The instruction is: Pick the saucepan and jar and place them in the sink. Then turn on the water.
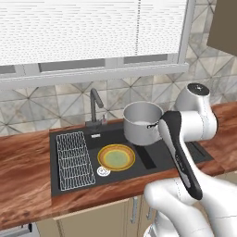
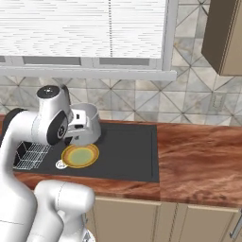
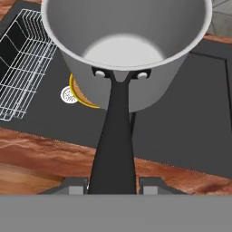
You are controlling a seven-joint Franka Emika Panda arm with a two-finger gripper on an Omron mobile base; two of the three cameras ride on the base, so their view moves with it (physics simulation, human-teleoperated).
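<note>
My gripper [image 3: 113, 183] is shut on the thin black handle [image 3: 115, 136] of the saucepan [image 3: 127, 45], a silver-grey straight-walled pot with nothing inside. The saucepan [image 1: 141, 122] [image 2: 87, 122] hangs upright over the black sink [image 1: 150, 159] [image 2: 127, 151] [image 3: 190, 113], near its back wall. In the hand view its base overlaps the edge of a yellow plate [image 3: 76, 95] lying in the basin. The dark faucet [image 1: 96, 109] stands behind the sink, left of the saucepan. The jar and the water are out of view.
A yellow plate [image 1: 115, 157] [image 2: 80, 156] lies on the basin floor beside the round silver drain [image 1: 103, 171] [image 3: 69, 94]. A white wire rack [image 1: 73, 159] [image 3: 22, 68] fills the sink's left part. Wooden counter [image 2: 198, 151] runs on both sides; a wall cabinet [image 2: 222, 38] hangs at right.
</note>
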